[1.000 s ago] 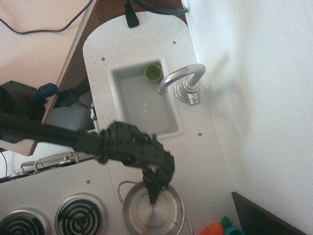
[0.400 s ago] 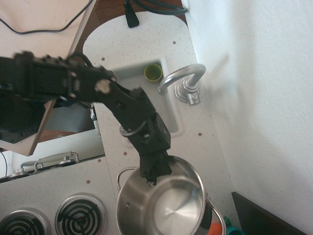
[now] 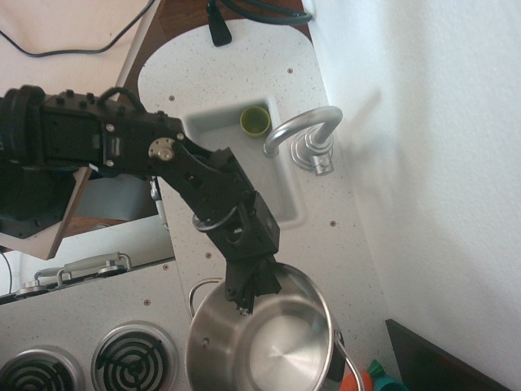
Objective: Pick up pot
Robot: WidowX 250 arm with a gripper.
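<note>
Observation.image view, from above: the gripper (image 3: 248, 295) has its fingers clenched on the near rim of the pot (image 3: 264, 338), which appears raised off the bench (image 3: 326, 236) and fills the lower centre of the frame, right of the burners (image 3: 134, 358). One wire handle (image 3: 203, 289) shows at the pot's left side. Behind the arm, the sink (image 3: 220, 155) holds a green cup (image 3: 255, 120) beside the faucet (image 3: 305, 134)
</note>
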